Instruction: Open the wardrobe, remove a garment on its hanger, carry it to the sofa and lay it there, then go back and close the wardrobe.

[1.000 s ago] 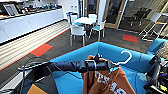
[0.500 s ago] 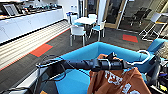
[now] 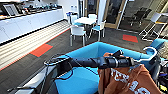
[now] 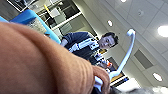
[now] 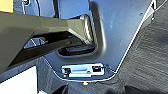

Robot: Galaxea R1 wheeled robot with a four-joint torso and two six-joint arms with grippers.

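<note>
Garment (image 3: 127, 80) (lettering cut off) over sofa (image 3: 82, 77)

The orange sweatshirt (image 3: 127, 81) hangs on its white hanger (image 3: 150, 53) above the bright blue sofa (image 3: 82, 80), lettering facing out.

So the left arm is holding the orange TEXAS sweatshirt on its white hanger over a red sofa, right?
Not quite: the sofa is turquoise-blue, not red, as the head view shows. The rest holds: the orange TEXAS sweatshirt hangs on its white hanger from the left arm.
</note>
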